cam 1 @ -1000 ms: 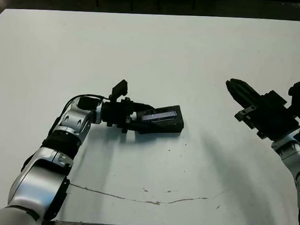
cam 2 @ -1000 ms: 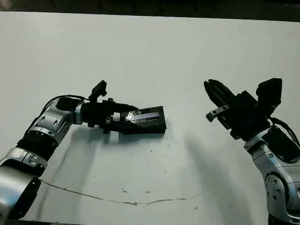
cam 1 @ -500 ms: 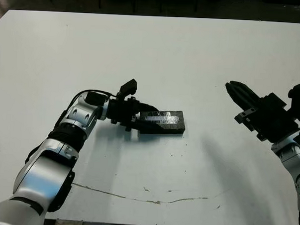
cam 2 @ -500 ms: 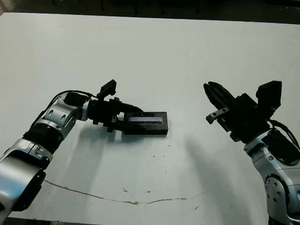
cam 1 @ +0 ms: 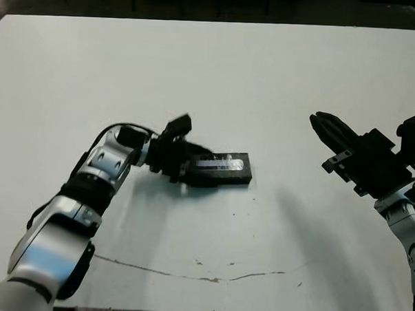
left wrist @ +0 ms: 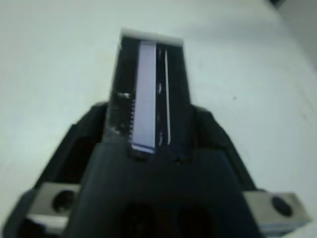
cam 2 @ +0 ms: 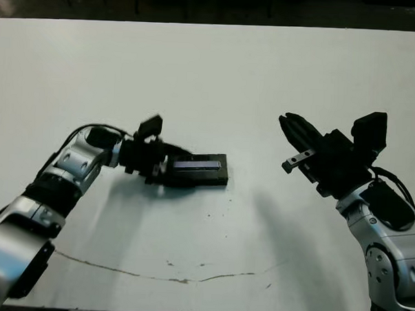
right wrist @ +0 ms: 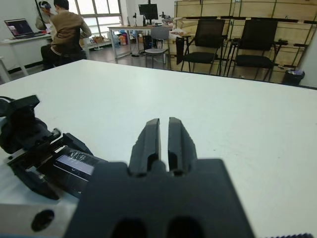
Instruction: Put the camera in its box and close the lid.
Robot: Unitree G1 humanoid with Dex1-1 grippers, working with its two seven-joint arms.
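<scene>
We release the lid (cam 1: 221, 168) from our left fingers (cam 1: 181, 169) mid-surface; right fingers (right wrist: 159, 142) pressed together, idle.

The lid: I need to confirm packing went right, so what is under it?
The lid lies flat. The left gripper is at its near end. The camera is covered, unseen.

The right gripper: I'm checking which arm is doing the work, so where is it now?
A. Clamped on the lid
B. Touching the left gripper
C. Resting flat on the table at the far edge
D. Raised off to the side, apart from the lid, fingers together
D: the right gripper hangs well clear of the lid, fingers together and holding nothing, while the left gripper is at the lid.
</scene>
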